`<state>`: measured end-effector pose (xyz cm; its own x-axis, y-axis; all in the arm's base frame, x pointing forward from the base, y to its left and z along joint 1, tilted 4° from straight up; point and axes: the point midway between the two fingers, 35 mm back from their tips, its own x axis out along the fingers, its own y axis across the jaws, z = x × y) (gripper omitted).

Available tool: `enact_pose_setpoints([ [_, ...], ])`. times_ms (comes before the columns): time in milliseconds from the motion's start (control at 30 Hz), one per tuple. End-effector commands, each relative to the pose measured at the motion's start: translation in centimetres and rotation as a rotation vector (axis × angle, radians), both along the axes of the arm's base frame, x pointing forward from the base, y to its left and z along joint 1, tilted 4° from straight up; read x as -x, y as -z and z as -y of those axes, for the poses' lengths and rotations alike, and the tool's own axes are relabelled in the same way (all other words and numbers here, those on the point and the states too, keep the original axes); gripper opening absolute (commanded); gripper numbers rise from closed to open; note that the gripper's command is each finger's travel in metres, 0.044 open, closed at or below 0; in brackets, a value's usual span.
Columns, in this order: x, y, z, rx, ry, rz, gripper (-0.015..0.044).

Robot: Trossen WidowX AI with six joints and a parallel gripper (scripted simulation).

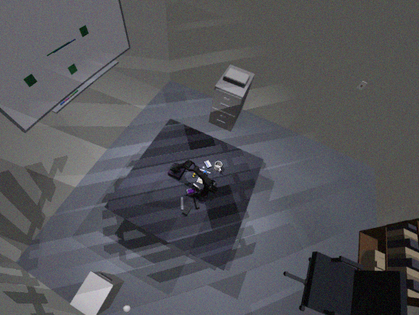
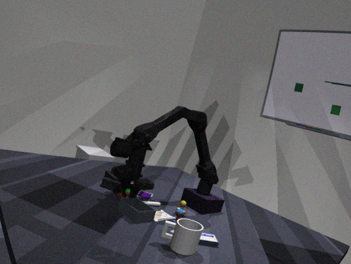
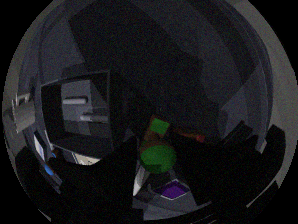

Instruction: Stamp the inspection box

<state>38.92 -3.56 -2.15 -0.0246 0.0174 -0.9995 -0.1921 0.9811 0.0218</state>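
A stamp with a green knob (image 2: 127, 191) (image 3: 158, 157) and a green square on its brown body is low at the bench, between the fingers. My gripper (image 3: 153, 139) is partly open around it, pointing down; the fingertips are dark and hard to make out. How upright the stamp is and whether its base touches the bench cannot be told. The purple ink pad (image 1: 191, 191) (image 2: 145, 195) (image 3: 172, 189) lies close beside the gripper. The pale card (image 1: 199, 180) (image 2: 161, 215) (image 3: 86, 160) lies beyond the dark box, partly hidden in the wrist view; its print cannot be read.
A dark open box (image 2: 141, 215) stands beside the gripper. A red piece (image 3: 200, 138) is close by the stamp. A white cylinder (image 2: 153, 204), a yellow knob (image 2: 183, 203), a blue knob (image 2: 180, 211), a blue-labelled box (image 2: 209, 239) and a mug (image 2: 186, 238) (image 1: 218, 167) are further off.
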Motion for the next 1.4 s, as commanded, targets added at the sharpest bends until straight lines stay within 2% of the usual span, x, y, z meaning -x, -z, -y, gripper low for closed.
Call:
enact_pose_setpoints([
  [0,0.0,-0.1,0.0,0.000,0.000,0.001,0.0262],
  [133,-0.2,-1.1,0.0,0.001,-0.001,0.001,0.0262],
  [367,-0.4,-11.5,0.1,0.004,-0.006,-0.001,0.0262],
  [1367,-0.4,-11.7,0.0,0.000,-0.001,-0.001,0.0262],
])
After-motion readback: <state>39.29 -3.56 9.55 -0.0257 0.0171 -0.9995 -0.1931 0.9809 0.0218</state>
